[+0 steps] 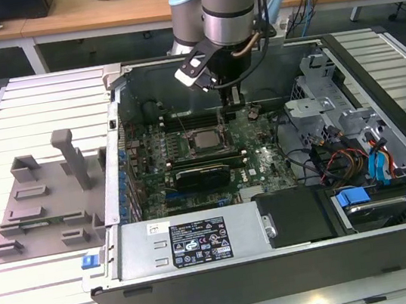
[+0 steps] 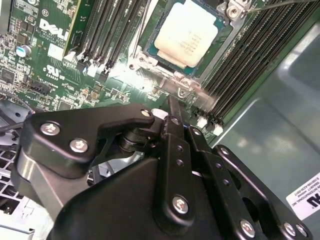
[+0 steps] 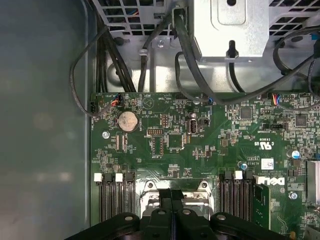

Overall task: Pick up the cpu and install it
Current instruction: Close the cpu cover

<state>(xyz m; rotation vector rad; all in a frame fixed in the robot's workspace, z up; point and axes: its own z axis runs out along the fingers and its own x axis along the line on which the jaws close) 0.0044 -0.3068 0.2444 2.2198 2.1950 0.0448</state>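
Motherboard (image 2: 55, 70) carries seated cpu (image 2: 187, 32); jaws closed together, empty, near it.

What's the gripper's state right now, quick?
Gripper: closed, holding nothing; the cpu lies apart from it.

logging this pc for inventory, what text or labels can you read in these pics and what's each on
Power supply label: dense print and marks, too small to read.
Motherboard: white logo and tiny component codes, not quotable with confidence.
On the cpu: faint engraving, illegible.
Case sticker: cut off at the edge, unreadable.
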